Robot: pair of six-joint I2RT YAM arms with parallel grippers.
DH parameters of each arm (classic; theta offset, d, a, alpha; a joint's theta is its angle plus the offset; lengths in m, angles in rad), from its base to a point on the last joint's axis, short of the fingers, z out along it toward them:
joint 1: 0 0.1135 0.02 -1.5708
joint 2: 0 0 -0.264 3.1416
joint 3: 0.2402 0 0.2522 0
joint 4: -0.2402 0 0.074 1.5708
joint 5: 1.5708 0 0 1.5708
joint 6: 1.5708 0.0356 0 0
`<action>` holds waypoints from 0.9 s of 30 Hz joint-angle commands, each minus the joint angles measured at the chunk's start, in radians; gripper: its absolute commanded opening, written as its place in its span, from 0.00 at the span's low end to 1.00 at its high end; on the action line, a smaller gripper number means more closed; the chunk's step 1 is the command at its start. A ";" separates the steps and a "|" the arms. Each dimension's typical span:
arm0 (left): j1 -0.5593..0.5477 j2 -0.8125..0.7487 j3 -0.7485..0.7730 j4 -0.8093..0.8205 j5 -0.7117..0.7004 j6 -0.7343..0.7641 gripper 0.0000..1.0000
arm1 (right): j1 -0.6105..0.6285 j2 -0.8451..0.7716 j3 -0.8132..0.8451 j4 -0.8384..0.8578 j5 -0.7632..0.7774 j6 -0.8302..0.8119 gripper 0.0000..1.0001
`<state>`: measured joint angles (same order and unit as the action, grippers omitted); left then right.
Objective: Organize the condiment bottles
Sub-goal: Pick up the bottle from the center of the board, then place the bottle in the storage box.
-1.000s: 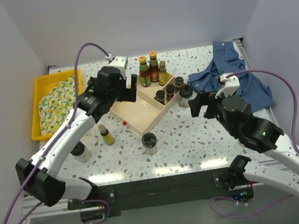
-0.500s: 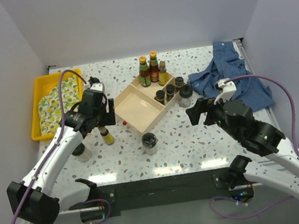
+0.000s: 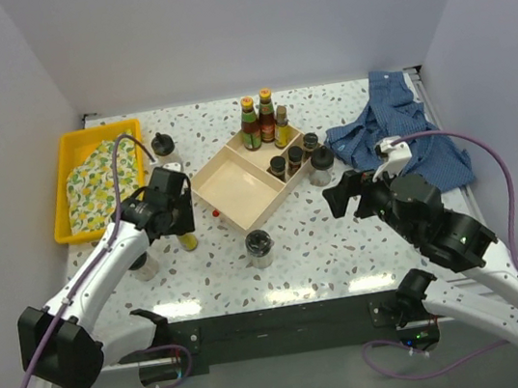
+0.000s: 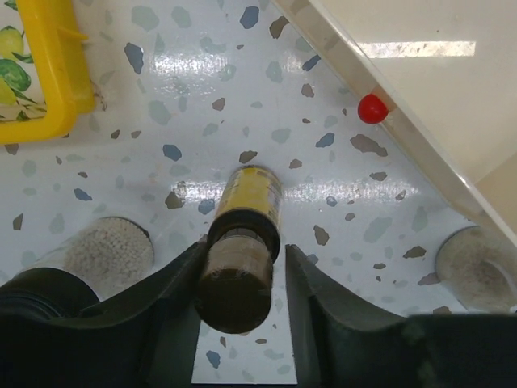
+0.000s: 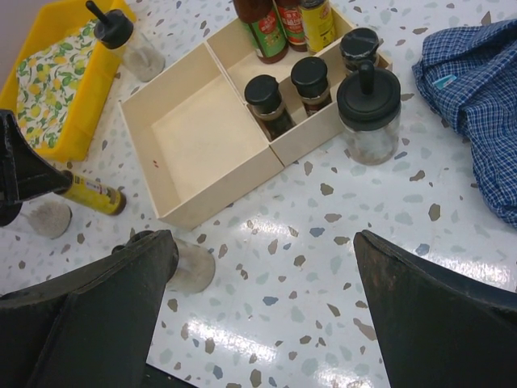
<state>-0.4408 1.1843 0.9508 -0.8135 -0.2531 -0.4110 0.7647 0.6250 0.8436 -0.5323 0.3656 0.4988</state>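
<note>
Straddling the small yellow bottle [image 4: 246,202] with the left gripper [image 4: 242,252], narrow, fingers close beside its dark cap; contact impossible to tell. Upright on the bench [image 4: 161,48] beside the wooden box [image 4: 452,81]. Wide and empty at the right gripper [image 5: 258,323].

Wooden divided box [image 3: 237,189] centre, red bead [image 3: 215,213] beside it; yellow tray [image 3: 60,189] with lemon-print cloth [image 3: 100,174] left; plaid shirt [image 3: 396,130] right.

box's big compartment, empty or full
Empty of bottles: the big compartment shows only bare wood; the bottles stand in the smaller ones.
</note>
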 commanded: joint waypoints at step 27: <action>-0.068 0.414 0.801 0.056 0.210 0.222 0.00 | -0.004 -0.102 -0.035 0.077 -0.004 -0.037 0.98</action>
<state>-0.4767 1.4887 1.6211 -0.9035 -0.1226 -0.2562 0.7647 0.5453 0.8112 -0.5205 0.3492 0.4923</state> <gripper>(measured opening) 0.378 0.985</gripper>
